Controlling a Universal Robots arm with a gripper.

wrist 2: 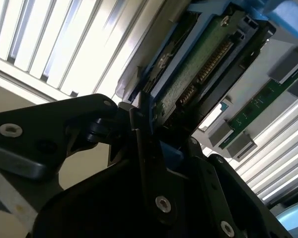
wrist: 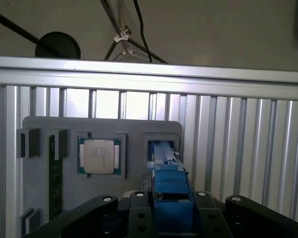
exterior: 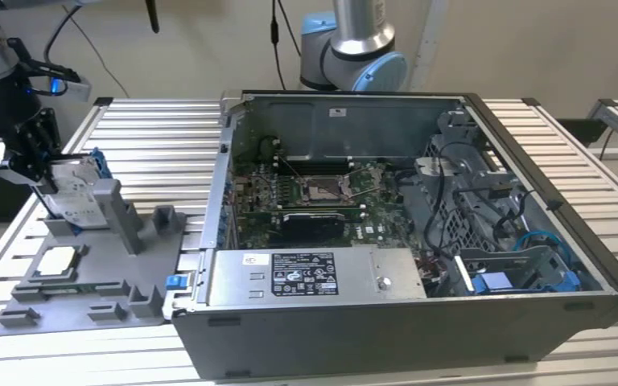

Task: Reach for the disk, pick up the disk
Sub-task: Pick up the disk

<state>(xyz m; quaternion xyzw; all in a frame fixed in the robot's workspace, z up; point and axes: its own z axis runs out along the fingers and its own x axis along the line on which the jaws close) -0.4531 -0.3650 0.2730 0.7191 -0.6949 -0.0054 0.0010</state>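
Note:
The disk stands on edge in a slot of the grey holder plate at the exterior view's left, its white label and blue bracket showing. My gripper comes down on it from above, and its black fingers press against both sides of the blue bracket. In the first wrist view the bracket runs from the gripper down into the slot. The second wrist view has one finger lying against the bracket edge, beside the disk's green circuit board.
An open computer case with its motherboard and a grey labelled box stands just to the exterior view's right of the holder plate. On the plate lie a square silver chip and a green memory stick. Another arm's base rises behind the case.

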